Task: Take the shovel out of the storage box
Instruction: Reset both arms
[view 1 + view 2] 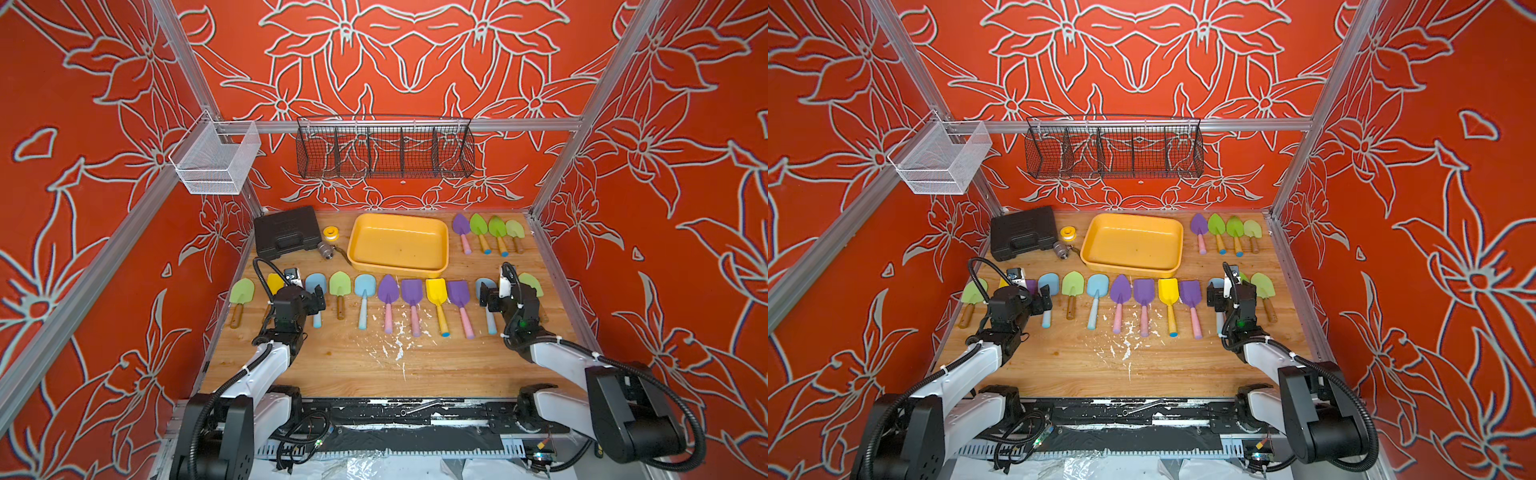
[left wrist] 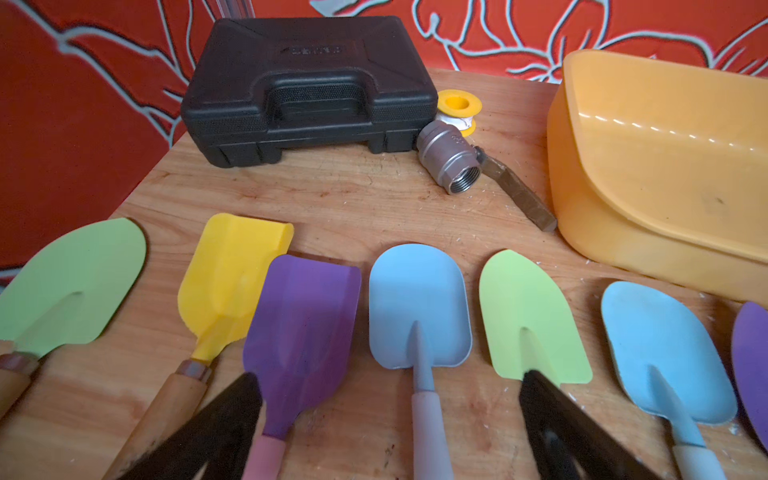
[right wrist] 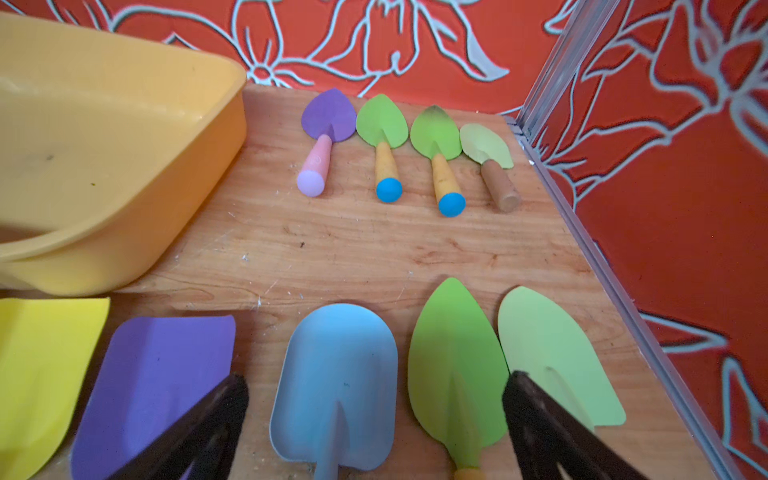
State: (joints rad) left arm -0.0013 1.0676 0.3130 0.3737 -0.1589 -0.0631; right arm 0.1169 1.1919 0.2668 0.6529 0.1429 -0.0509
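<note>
Storage box (image 1: 399, 245) sits flat on the desk (image 1: 353, 365). Nothing of the task is inside it: a row of shovels (image 1: 411, 291) lies just in front of the box, and four shovels (image 1: 479, 226) lie beside its right end. A black case (image 1: 286, 230) sits off its left end. The left end effector (image 2: 390, 384) is spread wide over the row, front-left of the box. The right end effector (image 3: 376, 384) is spread wide too, front-right. Neither holds anything.

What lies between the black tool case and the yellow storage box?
A yellow tape spool and a steel ball valve, its handle pointing toward the storage box; clearest in the left wrist view.
</note>
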